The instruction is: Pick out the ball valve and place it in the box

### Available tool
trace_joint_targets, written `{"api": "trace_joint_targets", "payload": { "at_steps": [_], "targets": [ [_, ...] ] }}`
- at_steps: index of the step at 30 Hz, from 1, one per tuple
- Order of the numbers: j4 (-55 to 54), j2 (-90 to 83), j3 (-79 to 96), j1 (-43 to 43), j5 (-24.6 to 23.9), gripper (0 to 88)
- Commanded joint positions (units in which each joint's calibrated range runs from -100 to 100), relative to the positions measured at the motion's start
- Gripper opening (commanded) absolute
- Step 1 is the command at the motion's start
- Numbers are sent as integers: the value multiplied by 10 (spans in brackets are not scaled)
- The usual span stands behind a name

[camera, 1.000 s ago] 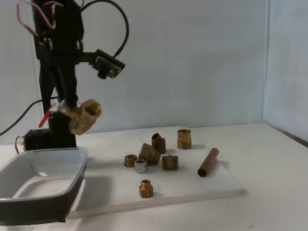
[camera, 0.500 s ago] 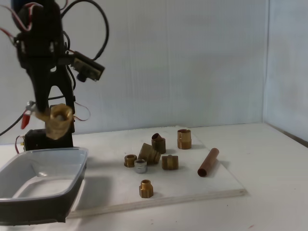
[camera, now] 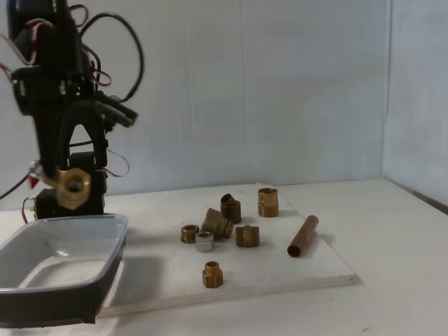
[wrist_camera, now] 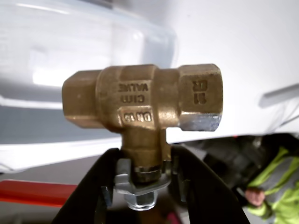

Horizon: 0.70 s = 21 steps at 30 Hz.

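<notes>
Landmark: the box (camera: 61,269) sits at the left of the fixed view, a pale shallow tray on the table; everything below is placed against it.
Pincer: the gripper (camera: 64,183) hangs above the box's near side, pinching the ball valve (camera: 72,186) by its stem.
Grip, close up: in the wrist view the gripper (wrist_camera: 142,179) has its two black jaws pressed against the narrow neck of the ball valve (wrist_camera: 145,100), just above the nut; the wide brass body stands clear of the jaws, lying crosswise.
Handle: the red handle (wrist_camera: 35,192) runs off to the left behind one jaw.
Valve against box: off the floor of the box and touching nothing but the jaws; I judge it to be over the near side, not over the middle.
Risk one: the hold is on a thin round neck under a heavy body, so the valve could swivel or slip out early.
Risk two: let go here, it could strike the rim and bounce out in front of the box.
Risk three: the long handle could catch on the rim on the way down.
Right of the box: loose brass fittings (camera: 219,222) and a copper pipe (camera: 302,236) lie on the white board (camera: 318,269), well apart from the gripper.
</notes>
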Motion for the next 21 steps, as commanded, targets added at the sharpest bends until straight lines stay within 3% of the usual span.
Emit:
{"api": "trace_joint_targets", "payload": {
  "at_steps": [1,6,21],
  "targets": [
    [1,-75,38,18,2,12],
    [-4,-117,107,34,23,12],
    [-16,-80,150,37,26,12]
  ]
}}
